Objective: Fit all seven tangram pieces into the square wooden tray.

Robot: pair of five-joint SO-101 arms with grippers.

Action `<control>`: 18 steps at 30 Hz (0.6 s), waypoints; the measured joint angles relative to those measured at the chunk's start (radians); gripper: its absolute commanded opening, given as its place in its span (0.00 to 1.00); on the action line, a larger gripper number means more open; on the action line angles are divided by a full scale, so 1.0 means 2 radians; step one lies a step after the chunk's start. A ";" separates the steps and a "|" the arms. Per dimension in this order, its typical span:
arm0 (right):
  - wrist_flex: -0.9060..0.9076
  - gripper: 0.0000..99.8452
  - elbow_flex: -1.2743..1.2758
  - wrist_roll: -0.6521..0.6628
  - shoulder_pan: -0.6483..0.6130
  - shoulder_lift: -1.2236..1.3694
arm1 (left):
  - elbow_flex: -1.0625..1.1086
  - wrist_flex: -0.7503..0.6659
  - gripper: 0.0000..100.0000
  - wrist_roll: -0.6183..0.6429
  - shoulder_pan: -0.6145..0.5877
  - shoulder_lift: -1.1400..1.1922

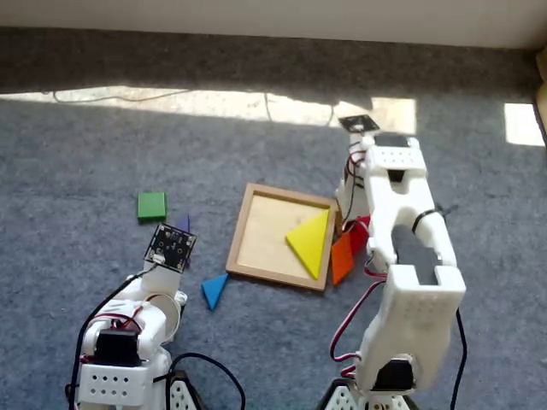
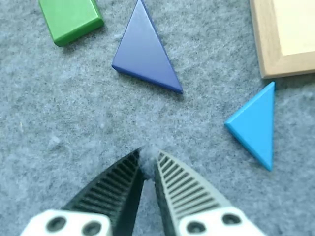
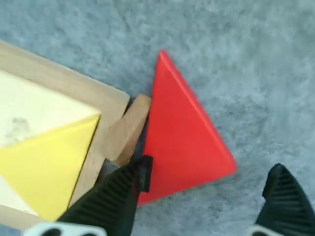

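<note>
The square wooden tray [image 1: 244, 224] lies mid-carpet with a yellow triangle [image 1: 312, 242] inside, against its right rim. A red triangle [image 3: 182, 132] lies just outside that rim [image 3: 64, 81], and my right gripper [image 3: 209, 181] hangs open low over its near edge, one finger [image 3: 129, 189] by the tray side and the other out on the carpet. An orange piece [image 1: 342, 258] sits beside the red one. My left gripper [image 2: 148, 156] is shut on nothing above bare carpet, short of a purple triangle [image 2: 145, 51], a green square [image 2: 71, 17] and a blue triangle [image 2: 256, 125].
A tan block [image 3: 130, 128] is wedged between the tray rim and the red triangle. The right arm's white body [image 1: 410, 282] covers the carpet right of the tray. A sunlit strip [image 1: 214, 102] crosses the far carpet. Open carpet lies left of the green square.
</note>
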 measured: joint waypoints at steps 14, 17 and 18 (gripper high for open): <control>0.035 0.21 -0.078 0.043 -0.014 0.055 | 0.000 0.000 0.01 0.000 0.000 0.000; 0.036 0.16 -0.081 0.044 -0.013 0.055 | 0.000 0.000 0.01 0.000 0.000 0.000; 0.036 0.15 -0.081 0.045 -0.013 0.054 | 0.000 0.000 0.01 0.000 0.000 0.000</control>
